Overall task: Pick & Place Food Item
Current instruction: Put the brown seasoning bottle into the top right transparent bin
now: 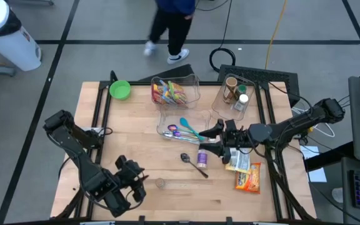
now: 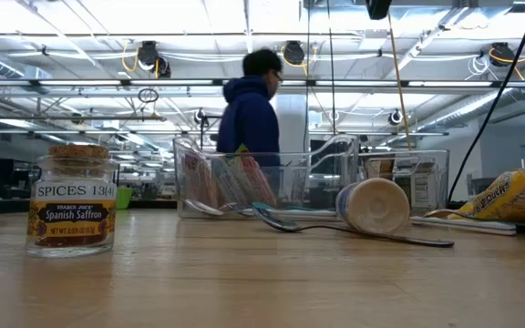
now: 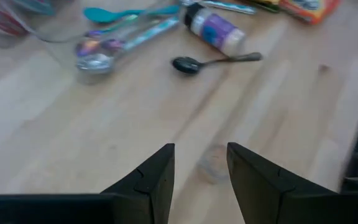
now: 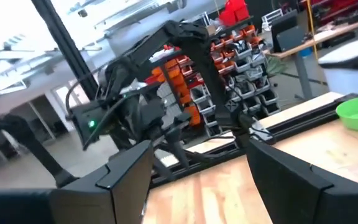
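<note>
Saffron jar (image 2: 71,202) stands upright near the surface's front edge, left gripper (image 1: 144,181) well above the table, jaws parted and empty; right gripper (image 1: 212,132) hovers released above the spoons (image 1: 183,128)

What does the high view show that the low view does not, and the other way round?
Only the high view shows both arms: the left gripper well above the table, open and empty, and the right gripper open above the table's middle. It also shows the green bowl as a whole. Only the low view lets one read the jar's label, "Spanish Saffron", and shows the ceiling lights. Both show the purple bottle lying on its side, the dark spoon, the clear bins, the orange packet and a person walking behind the table.
</note>
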`<action>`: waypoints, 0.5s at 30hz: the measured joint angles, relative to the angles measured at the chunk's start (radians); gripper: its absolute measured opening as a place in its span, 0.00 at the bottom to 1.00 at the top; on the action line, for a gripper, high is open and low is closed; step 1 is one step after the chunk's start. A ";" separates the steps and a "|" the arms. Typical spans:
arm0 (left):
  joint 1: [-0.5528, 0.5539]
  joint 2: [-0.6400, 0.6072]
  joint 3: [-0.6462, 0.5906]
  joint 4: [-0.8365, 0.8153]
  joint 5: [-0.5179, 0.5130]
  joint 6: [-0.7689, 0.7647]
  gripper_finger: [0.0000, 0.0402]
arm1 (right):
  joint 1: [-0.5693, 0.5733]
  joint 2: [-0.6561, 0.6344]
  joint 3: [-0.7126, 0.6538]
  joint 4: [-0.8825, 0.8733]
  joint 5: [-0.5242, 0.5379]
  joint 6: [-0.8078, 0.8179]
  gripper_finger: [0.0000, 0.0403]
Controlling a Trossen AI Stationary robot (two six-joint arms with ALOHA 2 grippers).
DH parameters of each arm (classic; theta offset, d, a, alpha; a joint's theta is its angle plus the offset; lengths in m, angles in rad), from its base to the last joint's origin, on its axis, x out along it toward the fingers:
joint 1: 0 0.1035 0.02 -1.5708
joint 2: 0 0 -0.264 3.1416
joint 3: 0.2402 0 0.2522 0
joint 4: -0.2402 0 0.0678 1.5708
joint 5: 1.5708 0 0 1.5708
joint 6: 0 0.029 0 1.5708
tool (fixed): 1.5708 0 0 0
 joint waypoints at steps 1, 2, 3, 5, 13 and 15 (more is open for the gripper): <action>0.010 0.000 0.000 -0.021 -0.003 0.000 0.38 | -0.002 0.000 0.000 0.000 0.000 -0.012 0.63; 0.022 -0.003 0.000 -0.042 -0.002 0.003 0.38 | -0.004 0.000 0.000 -0.001 0.000 -0.029 0.63; 0.033 -0.009 0.000 -0.063 -0.003 0.012 0.38 | -0.005 0.000 0.000 -0.004 0.000 -0.044 0.63; 0.060 -0.035 0.000 -0.086 -0.006 0.073 0.38 | -0.009 0.002 0.000 -0.016 0.016 -0.068 0.63; 0.226 -0.272 -0.026 -0.063 0.026 0.444 0.38 | -0.005 0.014 0.000 -0.055 0.082 -0.068 0.63; 0.251 -0.358 -0.034 -0.033 0.027 0.480 0.38 | 0.012 0.014 0.000 -0.057 0.083 -0.064 0.63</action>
